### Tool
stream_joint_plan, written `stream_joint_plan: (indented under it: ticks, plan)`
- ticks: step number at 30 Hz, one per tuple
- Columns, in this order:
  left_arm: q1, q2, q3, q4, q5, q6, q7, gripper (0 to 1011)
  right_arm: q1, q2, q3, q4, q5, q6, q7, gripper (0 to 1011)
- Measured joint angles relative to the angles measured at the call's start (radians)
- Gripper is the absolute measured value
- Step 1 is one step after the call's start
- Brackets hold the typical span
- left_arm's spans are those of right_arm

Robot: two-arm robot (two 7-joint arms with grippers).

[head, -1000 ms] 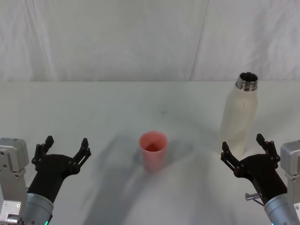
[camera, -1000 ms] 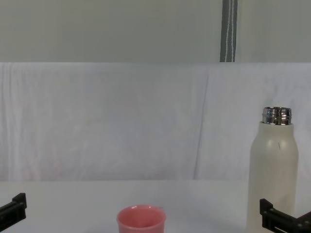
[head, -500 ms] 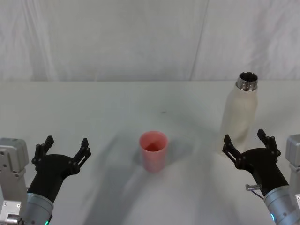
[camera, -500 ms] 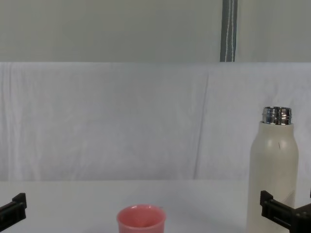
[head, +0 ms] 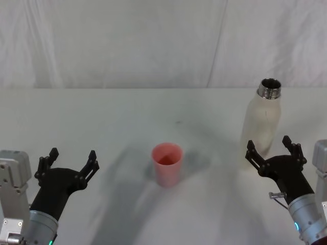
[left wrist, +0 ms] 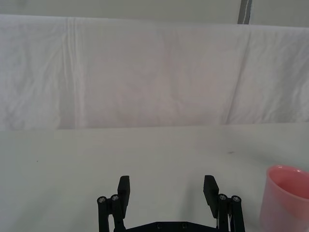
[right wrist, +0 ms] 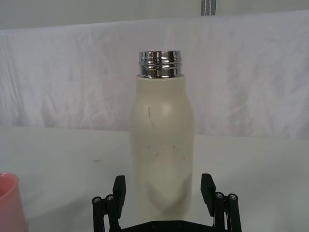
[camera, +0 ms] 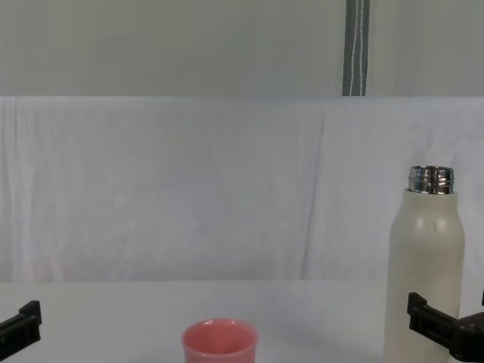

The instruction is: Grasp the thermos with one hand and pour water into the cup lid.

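The cream-white thermos [head: 262, 122] stands upright and uncapped at the right of the table, also seen as the thermos [right wrist: 161, 145] and the thermos [camera: 425, 265]. My right gripper [head: 273, 152] is open, its fingers still short of the thermos and well above the table; in the right wrist view the right gripper [right wrist: 163, 191] frames the bottle's lower body. The pink cup lid [head: 167, 164] stands at the table's middle, the cup lid [camera: 219, 342] showing low in the chest view and the cup lid [left wrist: 286, 198] at the left wrist view's edge. My left gripper [head: 69, 159] rests open near the front left, well away from the cup lid.
A white cloth backdrop [head: 127, 46] hangs behind the white table [head: 102, 117]. A grey pole [camera: 356, 47] rises behind the backdrop.
My right gripper has moved forward and slightly right, so its open fingers are now nearer the thermos, still short of it. The left gripper, the thermos and the cup lid have not moved.
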Motion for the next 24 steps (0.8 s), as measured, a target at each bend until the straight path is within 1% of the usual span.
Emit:
stream_joint_plan:
  ticks: [10, 24]
  plan:
    - [0.000, 0.000, 0.000, 0.000, 0.000, 0.000, 0.000, 1001, 0.044, -0.012, 0.014, 0.050, -0.003, 0.001, 0.027, 1002]
    - [0.000, 0.000, 0.000, 0.000, 0.000, 0.000, 0.000, 1001, 0.083, -0.017, 0.022, 0.089, -0.008, 0.002, 0.040, 1002]
